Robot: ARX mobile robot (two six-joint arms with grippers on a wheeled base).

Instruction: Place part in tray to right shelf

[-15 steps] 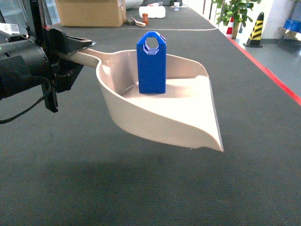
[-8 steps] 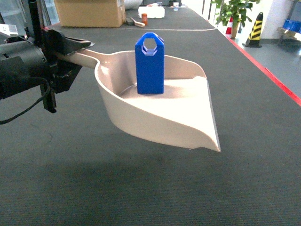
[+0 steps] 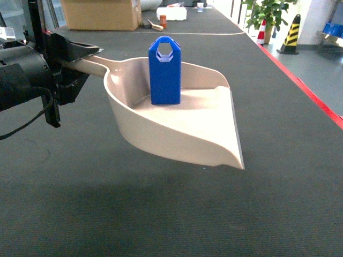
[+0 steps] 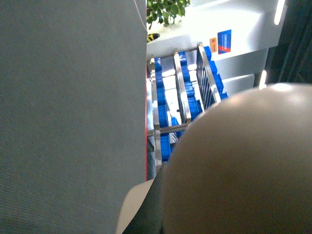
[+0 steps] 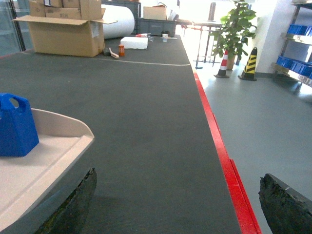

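A dark grey mat (image 3: 161, 214) is covering the long work surface, a red strip (image 5: 219, 146) is edging its right side, and a cardboard box (image 3: 102, 13), a potted plant (image 5: 236, 27) and a striped cone (image 5: 250, 63) are standing in the room beyond. In the head view, the left gripper (image 3: 75, 59) is clamping the handle of the tray (image 3: 209, 144) and holding it above the mat, with the part (image 3: 164, 70) standing upright on the tray's floor near the back wall. The right wrist camera is catching the part and the tray's rim at its left edge, while the right gripper (image 5: 178, 200) is showing two fingertips spread wide apart with nothing between them. The left wrist camera is showing a steel rack holding blue crates (image 4: 168, 141); it is turned sideways and largely blocked by a blurred rounded shape. The right arm is lying outside the head view.
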